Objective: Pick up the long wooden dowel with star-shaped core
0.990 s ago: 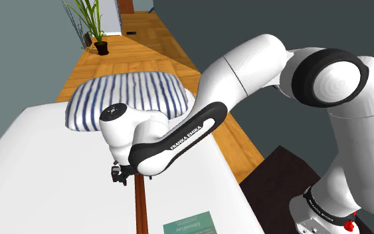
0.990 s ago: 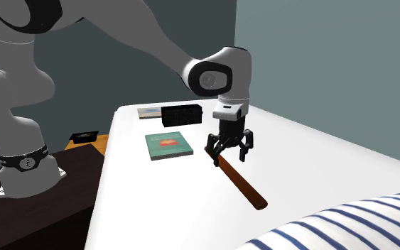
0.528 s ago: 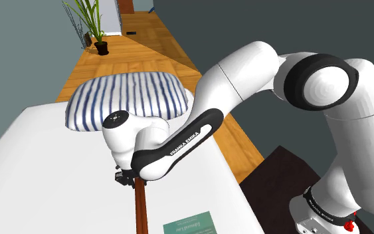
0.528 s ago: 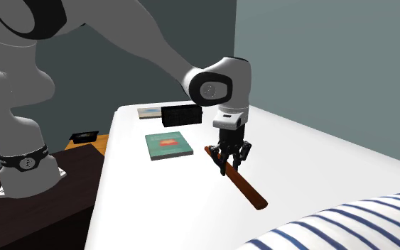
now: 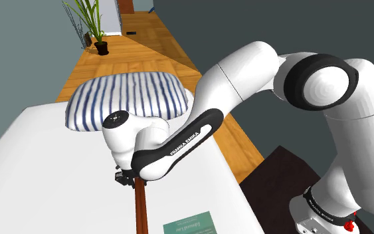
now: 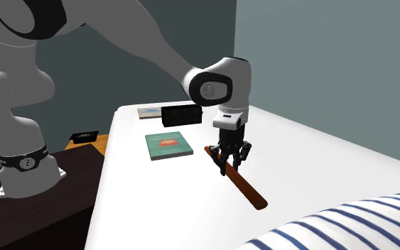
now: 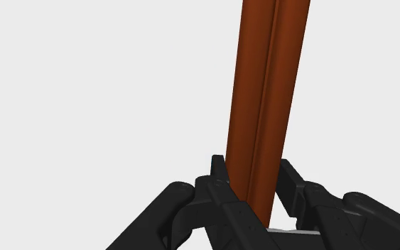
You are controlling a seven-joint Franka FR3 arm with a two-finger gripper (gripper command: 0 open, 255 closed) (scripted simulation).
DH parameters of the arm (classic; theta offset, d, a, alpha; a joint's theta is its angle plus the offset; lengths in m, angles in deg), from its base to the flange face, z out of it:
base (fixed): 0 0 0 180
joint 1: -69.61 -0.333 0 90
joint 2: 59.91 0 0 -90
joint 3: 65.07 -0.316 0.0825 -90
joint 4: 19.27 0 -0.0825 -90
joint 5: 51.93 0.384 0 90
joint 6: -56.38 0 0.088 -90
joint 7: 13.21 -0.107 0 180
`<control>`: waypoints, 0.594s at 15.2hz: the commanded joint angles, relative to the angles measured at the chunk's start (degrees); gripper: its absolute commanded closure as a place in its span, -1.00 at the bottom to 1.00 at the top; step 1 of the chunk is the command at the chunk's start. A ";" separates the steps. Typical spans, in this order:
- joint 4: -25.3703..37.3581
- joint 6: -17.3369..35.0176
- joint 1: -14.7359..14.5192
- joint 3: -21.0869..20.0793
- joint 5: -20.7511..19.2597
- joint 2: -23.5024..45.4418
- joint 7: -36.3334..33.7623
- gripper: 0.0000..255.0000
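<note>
A long reddish-brown dowel (image 6: 246, 189) with lengthwise grooves lies flat on the white surface (image 6: 319, 163). My black gripper (image 6: 231, 162) points straight down near the middle of it, and the jaws are shut on the dowel. In the wrist view the two fingertips (image 7: 219, 169) press against both sides of the dowel (image 7: 269, 85), which runs away from the gripper (image 7: 253, 172). In the shoulder view the arm's forearm hides most of the gripper (image 5: 127, 178); the dowel (image 5: 139, 209) runs from under it toward the lower edge.
A green book (image 6: 168, 144) lies beside the dowel, with a black box (image 6: 182, 114) and a flat pale item (image 6: 148, 111) behind it. A blue-striped pillow (image 5: 129, 96) rests at the surface's far end. A potted plant (image 5: 92, 23) stands on the wooden floor beyond.
One second ago the gripper hung open just above the dowel. It came down and shut on the dowel. Nothing has moved in the last half second.
</note>
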 commanded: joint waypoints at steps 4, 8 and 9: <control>0.14 -1.95 0.58 -0.85 1.04 -1.92 0.61 1.00; 0.52 -3.99 1.08 -1.64 2.06 -3.71 1.21 1.00; 0.65 -4.52 1.19 -1.83 2.31 -4.14 1.36 1.00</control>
